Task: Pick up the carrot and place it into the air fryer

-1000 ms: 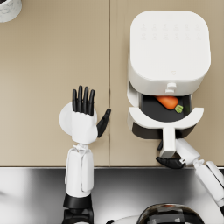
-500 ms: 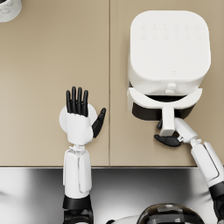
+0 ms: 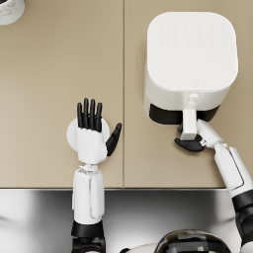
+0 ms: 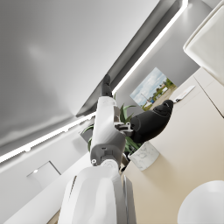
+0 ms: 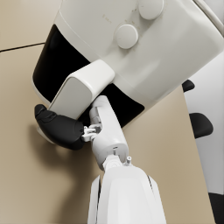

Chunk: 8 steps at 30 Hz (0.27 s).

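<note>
No legible text; air fryer [image 3: 190, 54] markings too blurred.

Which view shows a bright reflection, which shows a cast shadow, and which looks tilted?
Head view: the shiny grey metal strip along the near edge reflects light. Right wrist view: the dark right hand casts a soft shadow on the beige countertop. Left wrist view: the room appears steeply tilted, light strips running diagonally.

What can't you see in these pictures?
- Carrot: in no view; the air fryer drawer looks pushed in, so its inside is hidden.
- Right hand: head view, fingers partly tucked under the drawer handle.
- Plate: head view, mostly covered by the left hand.
- Plant pot: head view, cut off by the top corner.
</note>
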Tool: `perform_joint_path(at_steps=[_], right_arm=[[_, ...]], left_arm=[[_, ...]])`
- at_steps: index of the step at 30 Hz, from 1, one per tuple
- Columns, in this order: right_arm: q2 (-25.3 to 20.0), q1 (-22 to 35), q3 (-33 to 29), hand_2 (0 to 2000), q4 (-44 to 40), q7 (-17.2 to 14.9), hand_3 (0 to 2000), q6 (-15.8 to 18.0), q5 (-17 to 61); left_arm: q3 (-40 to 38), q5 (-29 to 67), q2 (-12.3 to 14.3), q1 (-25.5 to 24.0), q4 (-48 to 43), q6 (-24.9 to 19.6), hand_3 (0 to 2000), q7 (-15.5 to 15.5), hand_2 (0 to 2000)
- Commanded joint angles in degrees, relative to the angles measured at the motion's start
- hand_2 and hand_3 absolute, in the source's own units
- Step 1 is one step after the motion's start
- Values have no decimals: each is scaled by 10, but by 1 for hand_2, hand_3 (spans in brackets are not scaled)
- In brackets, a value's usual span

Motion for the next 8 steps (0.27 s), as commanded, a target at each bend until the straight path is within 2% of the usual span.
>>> perform_joint_path(at_steps=[1, 8], right_arm=[[0, 1, 1, 2000, 0, 1, 2000, 0, 0], [2, 3, 4, 2000, 0, 0, 2000, 1, 0]], left_arm=[[0, 0, 0, 0, 0, 0, 0, 0, 0], [0, 0, 0, 0, 0, 0, 0, 0, 0]])
